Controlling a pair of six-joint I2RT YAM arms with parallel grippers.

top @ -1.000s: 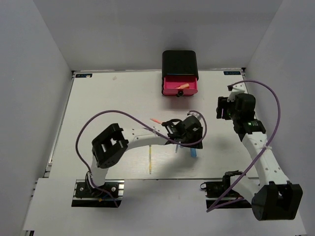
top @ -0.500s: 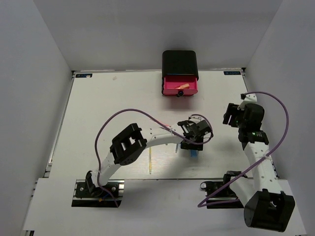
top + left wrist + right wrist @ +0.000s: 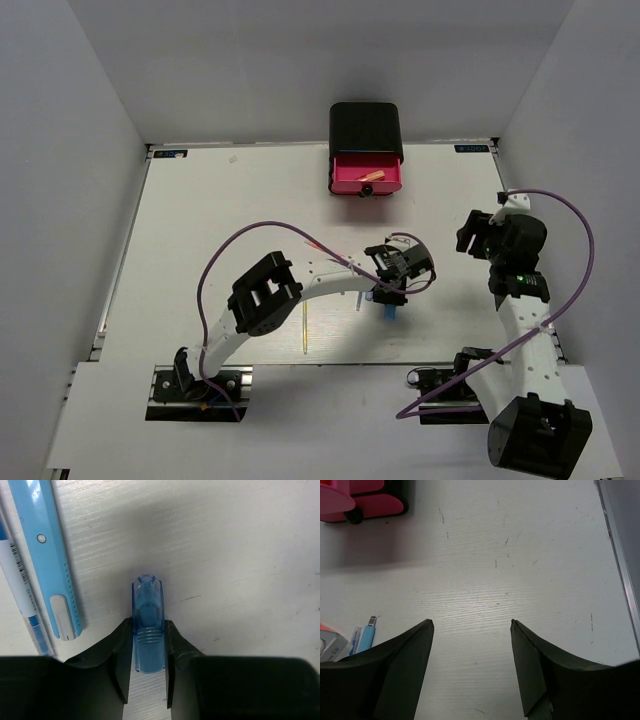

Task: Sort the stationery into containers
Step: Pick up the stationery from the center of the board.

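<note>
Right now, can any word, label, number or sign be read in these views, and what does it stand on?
No text reads clearly.
slim white pen with blue bands: a barcode and tiny print, too blurred to read.
small blue sticker at the table's far left corner: too small to read.
small blue sticker at the table's far right corner: too small to read.
light blue marker and translucent blue stub in the left tool: no print visible.
</note>
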